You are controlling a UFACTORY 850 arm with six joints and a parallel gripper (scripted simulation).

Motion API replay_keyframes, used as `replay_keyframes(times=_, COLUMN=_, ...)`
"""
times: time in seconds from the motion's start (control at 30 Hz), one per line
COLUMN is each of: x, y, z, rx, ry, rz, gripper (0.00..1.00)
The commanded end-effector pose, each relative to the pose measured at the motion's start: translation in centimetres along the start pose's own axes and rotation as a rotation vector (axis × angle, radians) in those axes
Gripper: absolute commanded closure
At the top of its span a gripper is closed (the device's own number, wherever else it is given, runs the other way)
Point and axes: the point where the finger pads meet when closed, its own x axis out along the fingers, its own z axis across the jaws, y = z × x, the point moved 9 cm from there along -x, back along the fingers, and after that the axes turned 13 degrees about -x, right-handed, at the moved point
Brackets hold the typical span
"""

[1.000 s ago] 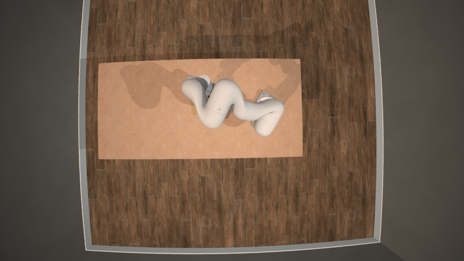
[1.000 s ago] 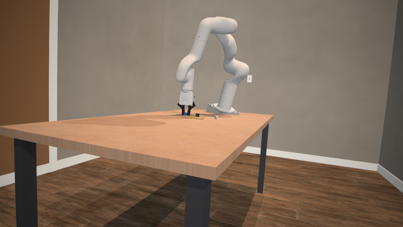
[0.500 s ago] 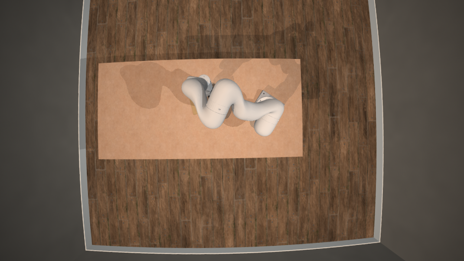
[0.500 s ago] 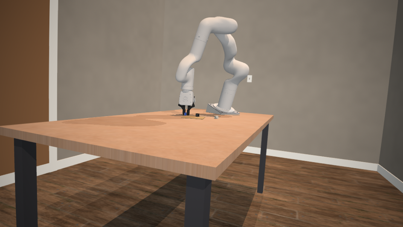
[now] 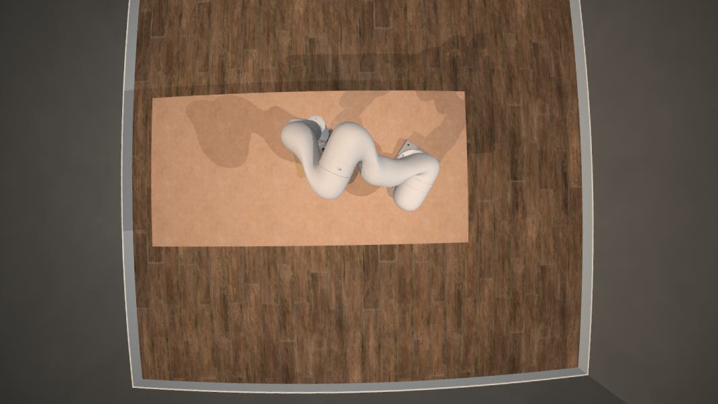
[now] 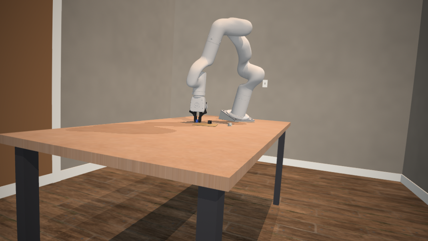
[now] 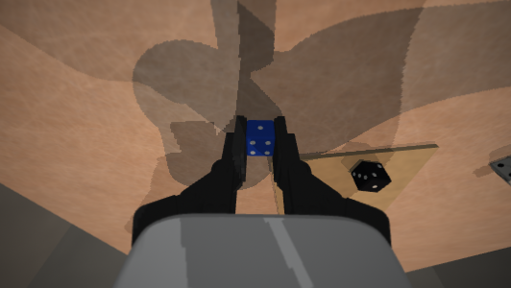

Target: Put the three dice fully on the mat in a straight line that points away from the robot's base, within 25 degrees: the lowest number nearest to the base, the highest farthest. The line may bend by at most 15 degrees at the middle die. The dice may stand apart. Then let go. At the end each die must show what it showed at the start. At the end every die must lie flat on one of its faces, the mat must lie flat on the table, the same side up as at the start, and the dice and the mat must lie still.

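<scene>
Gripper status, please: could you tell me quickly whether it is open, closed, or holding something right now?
Gripper: closed on the blue die, fingers pressed against its two sides, down at the table beside the mat.

Table (image 6: 143, 149): light wood top, dark legs.
Floor (image 6: 329, 209): dark wood planks.
Wall fitting (image 6: 265, 83): white, possibly a socket.

Gripper (image 6: 197, 119) clamps blue die (image 6: 196, 120) — beside mat (image 6: 206, 124).

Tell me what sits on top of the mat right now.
Only the black die rests on the mat. The blue die is clamped in the gripper beside it; the fingers hide the mat's near corner.
</scene>
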Motion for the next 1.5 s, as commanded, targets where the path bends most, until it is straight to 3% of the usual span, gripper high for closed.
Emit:
replay_keyframes(times=0.0, x=-0.1, y=0.0, z=0.0, rx=0.0, ry=0.001, rz=-0.001, gripper=0.85)
replay_keyframes(times=0.63, x=-0.4, y=-0.1, z=0.0, rx=0.0, ry=0.001, rz=-0.001, gripper=0.85)
replay_keyframes(times=0.8, x=-2.5, y=0.0, z=0.0, rx=0.0, ry=0.001, rz=-0.001, gripper=0.85)
replay_keyframes(times=1.13, x=-9.3, y=0.0, z=0.0, rx=0.0, ry=0.001, rz=-0.001, gripper=0.85)
replay_keyframes(times=1.47, x=-10.1, y=0.0, z=0.0, rx=0.0, ry=0.001, rz=-0.001, gripper=0.85)
